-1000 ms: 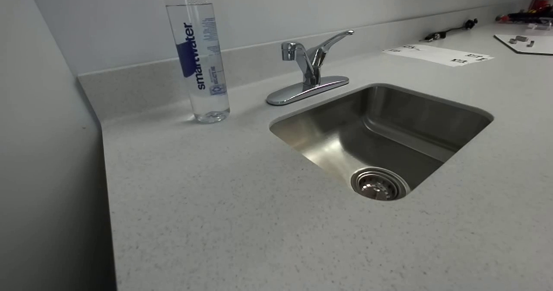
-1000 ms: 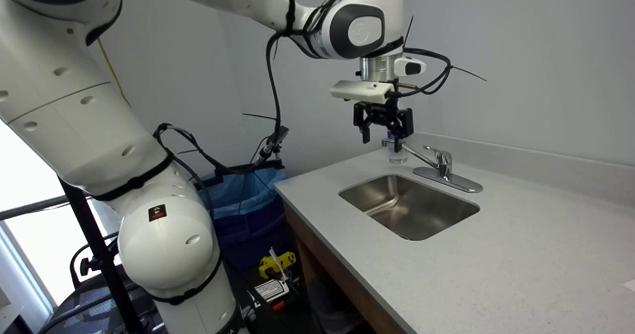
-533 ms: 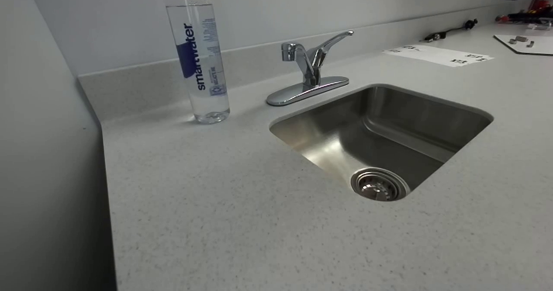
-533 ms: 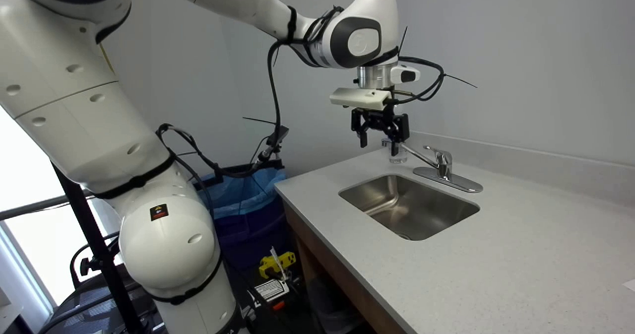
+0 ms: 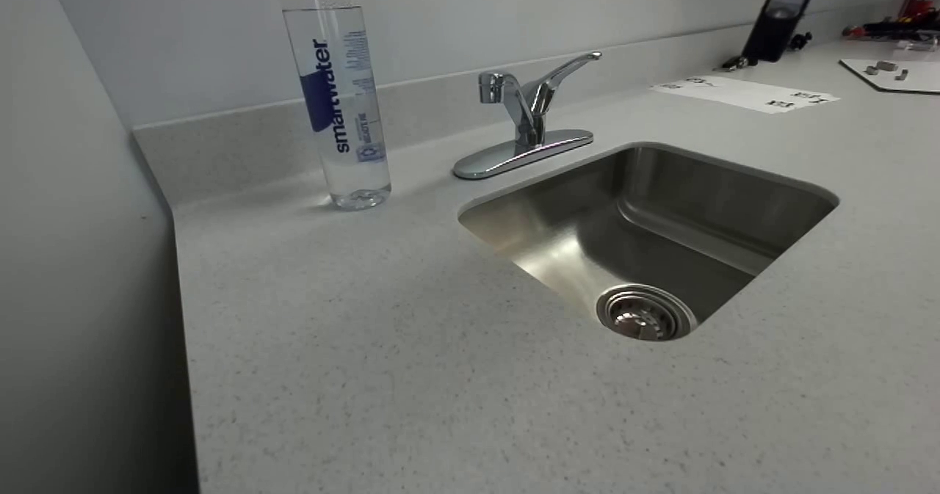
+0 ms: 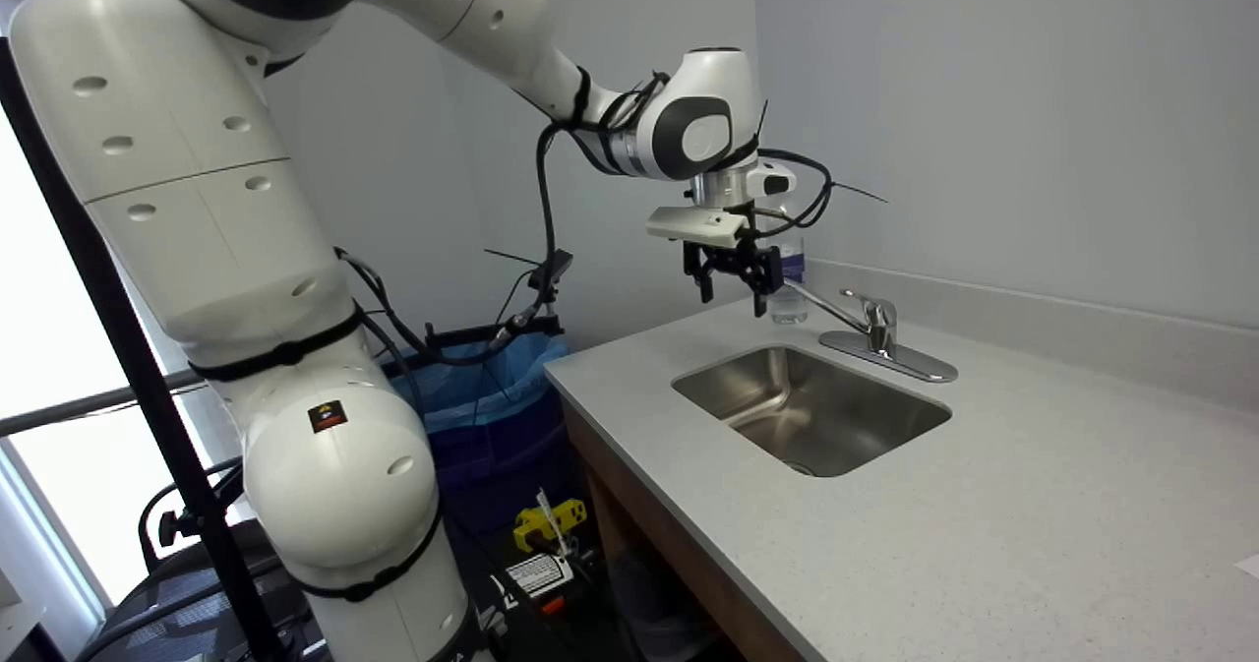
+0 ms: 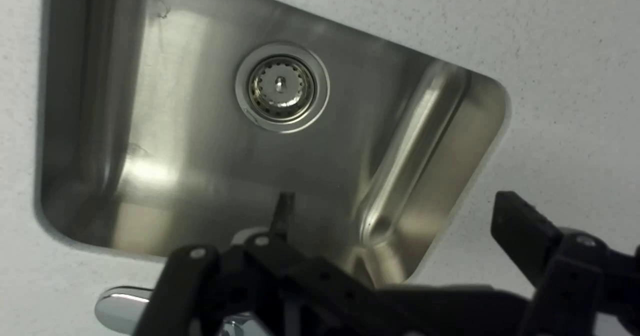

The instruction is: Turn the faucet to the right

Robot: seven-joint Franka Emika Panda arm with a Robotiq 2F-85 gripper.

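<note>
The chrome faucet [image 5: 530,123] stands behind the sink, with an oval base plate, slim spout and short lever handle. In an exterior view the faucet [image 6: 878,332] has its spout pointing left, its tip hidden behind my gripper. My gripper [image 6: 733,300] is open and empty, hanging above the counter left of the faucet base in that view. One black finger [image 5: 778,28] shows at the top right in an exterior view. In the wrist view the open gripper [image 7: 395,201] is over the sink edge; one end of the faucet's base plate [image 7: 121,307] shows, the rest mostly hidden.
A clear water bottle [image 5: 345,112] stands beside the faucet, partly behind my gripper in an exterior view [image 6: 790,306]. The steel sink [image 6: 689,384] is set in the grey counter [image 6: 1033,505], against a wall [image 6: 1003,131]. White paper [image 5: 742,94] lies farther along the counter.
The arm and gripper have moved down and a little left in an exterior view, showing more of the bottle. A black finger has come lower into view at the top right. The faucet has not moved.
</note>
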